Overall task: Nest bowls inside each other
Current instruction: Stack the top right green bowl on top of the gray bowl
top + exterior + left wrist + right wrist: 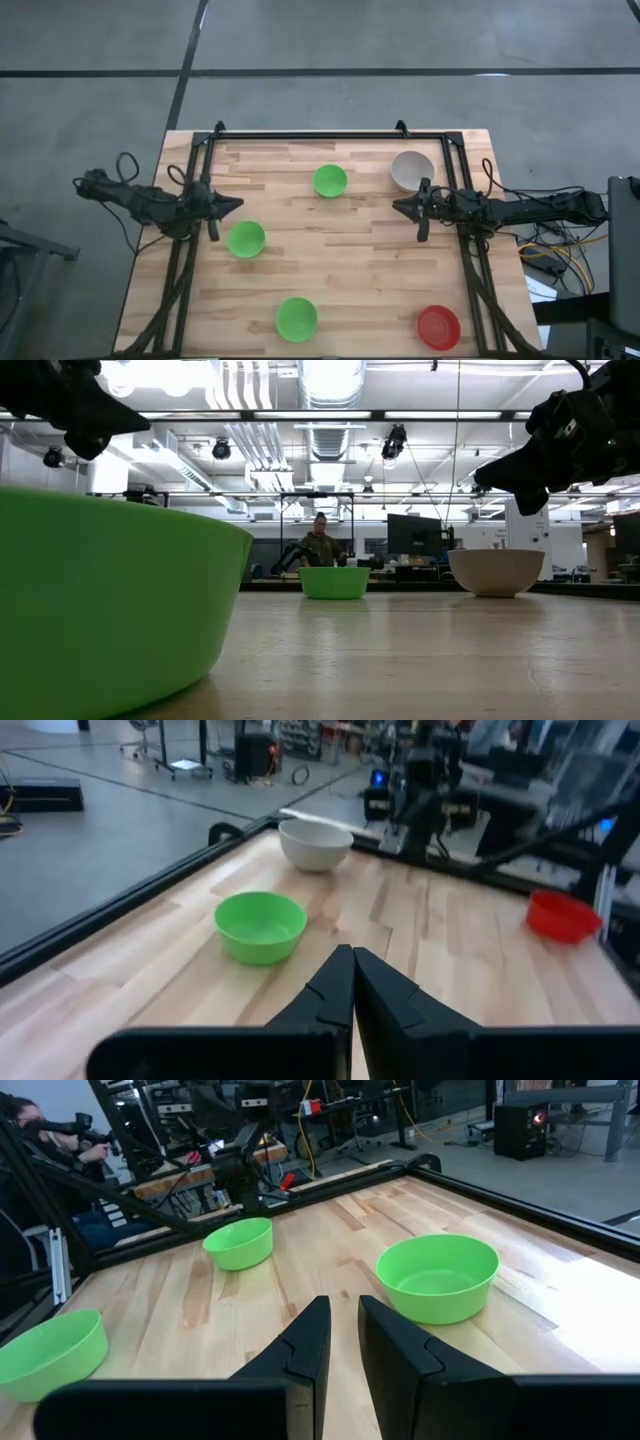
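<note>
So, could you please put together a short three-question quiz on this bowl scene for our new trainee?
1. True or false: none of the bowls is nested inside another.
2. How many green bowls are on the table?
3. Which bowl lies nearest the right gripper? A: red bowl, B: white bowl, C: a green bowl.

Key:
1. True. All five sit apart.
2. Three: one toward the far edge, one close to the left gripper, whose fingers are shut and empty, and one near the front edge.
3. B. The white bowl lies beside it; the red bowl is at the front right corner.
</note>
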Controlling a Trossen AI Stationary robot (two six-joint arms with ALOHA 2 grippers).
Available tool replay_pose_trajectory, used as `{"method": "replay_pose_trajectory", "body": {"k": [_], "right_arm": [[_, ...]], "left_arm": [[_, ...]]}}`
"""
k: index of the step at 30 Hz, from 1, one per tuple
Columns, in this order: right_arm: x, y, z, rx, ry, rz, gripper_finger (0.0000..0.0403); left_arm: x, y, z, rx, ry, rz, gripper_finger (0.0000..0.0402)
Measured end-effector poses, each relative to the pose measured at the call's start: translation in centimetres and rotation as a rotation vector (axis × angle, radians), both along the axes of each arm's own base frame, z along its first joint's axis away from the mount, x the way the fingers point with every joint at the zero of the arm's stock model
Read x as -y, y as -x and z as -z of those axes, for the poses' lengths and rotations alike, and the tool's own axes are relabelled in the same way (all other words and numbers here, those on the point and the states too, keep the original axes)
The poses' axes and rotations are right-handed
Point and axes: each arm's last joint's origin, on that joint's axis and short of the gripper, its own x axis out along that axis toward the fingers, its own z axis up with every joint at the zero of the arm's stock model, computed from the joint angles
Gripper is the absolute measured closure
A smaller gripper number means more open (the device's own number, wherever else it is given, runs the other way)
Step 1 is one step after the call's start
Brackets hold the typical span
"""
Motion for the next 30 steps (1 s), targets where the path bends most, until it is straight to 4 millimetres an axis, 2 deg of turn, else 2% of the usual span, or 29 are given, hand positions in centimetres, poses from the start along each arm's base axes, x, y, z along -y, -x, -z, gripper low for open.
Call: {"method": "replay_pose_trajectory", "body": {"k": [8,13,17,22,27,30], "right_arm": [[0.0,0.0,0.0,0.0,0.0,0.0,0.0349],[0.0,0.0,0.0,0.0,0.0,0.0,0.0349],[0.0,0.0,0.0,0.0,0.0,0.0,0.0349],[0.0,0.0,0.0,0.0,0.0,0.0,0.0349],[0.0,0.0,0.0,0.0,0.0,0.0,0.0349],[0.0,0.0,0.0,-0.001,0.0,0.0,0.0349]], "left_arm": [[0.3,-1.1,-2.3,-0.154,-0.061,-0.016,0.0392],[0.3,-2.5,-2.5,-0.225,-0.078,-0.053,0.0392],[0.0,-3.5,-2.4,-0.265,-0.018,-0.039,0.0392],[-0.4,-4.2,-2.0,-0.312,0.117,0.062,0.0392],[-0.9,-4.4,-1.5,-0.371,0.262,0.035,0.0392],[-1.0,-4.6,-1.5,-0.424,0.28,0.03,0.0392]]}}
